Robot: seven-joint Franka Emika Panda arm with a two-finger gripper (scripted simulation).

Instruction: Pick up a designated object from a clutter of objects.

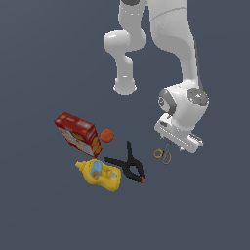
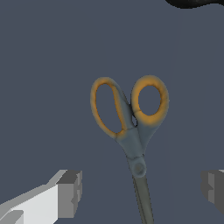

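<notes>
Wide-spread pincer (image 2: 140, 188) straddles one pair of scissors (image 2: 131, 131); beyond, one clamp (image 1: 128, 166), box (image 1: 77, 133), ball (image 1: 107, 136), bottle (image 1: 100, 174).

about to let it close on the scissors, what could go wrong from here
The scissors lie flat and thin, so the open gripper may close above them or scrape the floor.

The fingers straddle the blade near the pivot, not the handles; the scissors might pivot or slip when lifted.

The black spring clamp lies nearby; a sideways correction could nudge it.
</notes>
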